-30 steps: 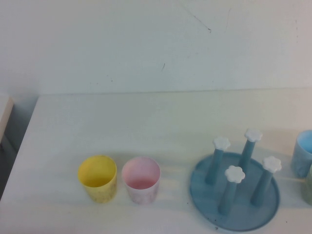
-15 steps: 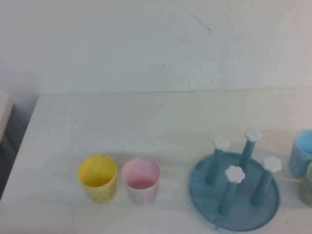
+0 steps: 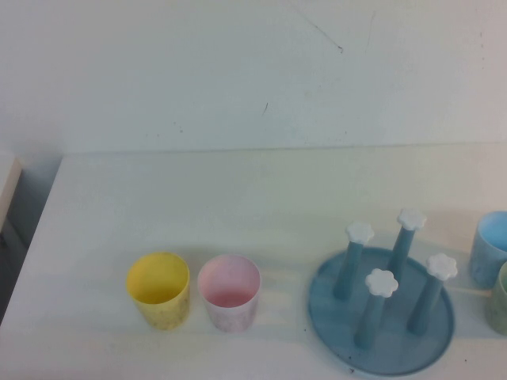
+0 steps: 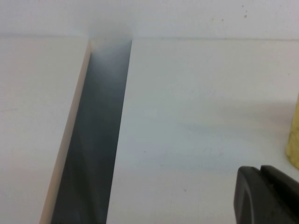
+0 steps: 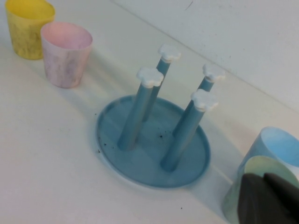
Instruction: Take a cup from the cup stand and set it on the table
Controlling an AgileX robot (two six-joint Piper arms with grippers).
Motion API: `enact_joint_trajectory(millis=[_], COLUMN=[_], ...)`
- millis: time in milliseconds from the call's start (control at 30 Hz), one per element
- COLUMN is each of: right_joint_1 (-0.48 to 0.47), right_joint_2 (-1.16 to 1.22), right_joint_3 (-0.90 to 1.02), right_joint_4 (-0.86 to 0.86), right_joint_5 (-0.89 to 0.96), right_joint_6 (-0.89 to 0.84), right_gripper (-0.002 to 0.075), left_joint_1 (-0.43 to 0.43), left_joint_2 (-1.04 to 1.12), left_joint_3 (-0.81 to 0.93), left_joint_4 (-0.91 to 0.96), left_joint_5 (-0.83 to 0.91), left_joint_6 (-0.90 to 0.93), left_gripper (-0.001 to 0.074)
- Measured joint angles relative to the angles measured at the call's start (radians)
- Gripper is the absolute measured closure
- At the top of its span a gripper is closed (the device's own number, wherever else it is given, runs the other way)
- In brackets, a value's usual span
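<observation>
The cup stand (image 3: 380,317) is a round blue tray with four white-capped pegs, all bare, at the front right of the white table (image 3: 238,198); it also shows in the right wrist view (image 5: 152,140). The mint-green cup (image 3: 500,299) stands upright on the table to the stand's right, cut by the picture edge, next to a light blue cup (image 3: 491,247). In the right wrist view my right gripper (image 5: 264,179) hangs over the mint cup (image 5: 250,170), fingers together. My left gripper (image 4: 260,171) is shut and empty over bare table beside the table's left edge.
A yellow cup (image 3: 158,289) and a pink cup (image 3: 229,291) stand side by side left of the stand. A dark gap (image 4: 93,140) runs along the table's left edge. The light blue cup (image 5: 275,147) nearly touches the mint cup.
The mint cup shows slightly more at the right edge of the high view, shifted a little left. The light blue cup has also moved a little left.
</observation>
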Motion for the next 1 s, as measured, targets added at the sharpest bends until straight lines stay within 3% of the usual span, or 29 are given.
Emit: enact_joint_trajectory(millis=[200, 367, 600, 1000], right_joint_1=[0.0, -0.047, -0.112, -0.117], right_joint_2=[-0.005, -0.028, -0.03, -0.03], right_joint_3=[0.009, 0.089, 0.253, 0.447], right_joint_4=[0.005, -0.041, -0.321, -0.423], right_joint_5=[-0.018, -0.195, -0.344, -0.425], right_joint_6=[-0.004, 0.03, 0.431, 0.662], right_gripper=[0.0727, 0.0727, 0.0727, 0.0727], left_joint_1=[0.0, 0.0, 0.0, 0.0], left_joint_2=[0.0, 0.0, 0.0, 0.0], left_joint_3=[0.0, 0.0, -0.002, -0.002], left_joint_4=[0.0, 0.0, 0.0, 0.0], left_joint_5=[0.0, 0.002, 0.002, 0.004], left_joint_6=[0.0, 0.0, 0.003, 0.003], left_gripper=[0.0737, 0.0737, 0.0737, 0.0737])
